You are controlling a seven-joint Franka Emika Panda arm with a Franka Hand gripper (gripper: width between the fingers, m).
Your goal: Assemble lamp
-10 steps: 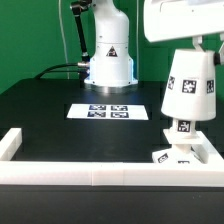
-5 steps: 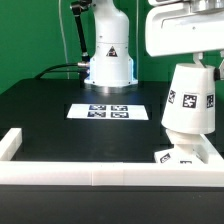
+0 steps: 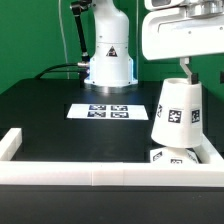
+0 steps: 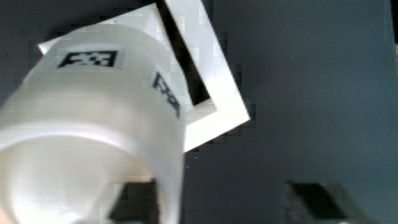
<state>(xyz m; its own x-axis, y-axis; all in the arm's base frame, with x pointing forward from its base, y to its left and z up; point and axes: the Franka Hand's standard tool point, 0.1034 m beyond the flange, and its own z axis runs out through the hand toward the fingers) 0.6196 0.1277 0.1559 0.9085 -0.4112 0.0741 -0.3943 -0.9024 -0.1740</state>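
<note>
Shade (image 3: 180, 112) is over base (image 3: 177, 156) near rail corner, exterior view's right. Gripper (image 3: 186, 66) fingers release its top rim. Hollow plastic likely light, stiff, slippery; rim hold suits.

Bulb (image 3: 176, 157) mostly behind shade (image 3: 179, 113)

The shade (image 3: 178, 112) fills the desk's (image 3: 50, 105) near corner on the exterior view's right, hemmed by the rail (image 3: 100, 173). The marker board (image 3: 108, 111) lies flat mid-desk; the opposite side is open.
</note>
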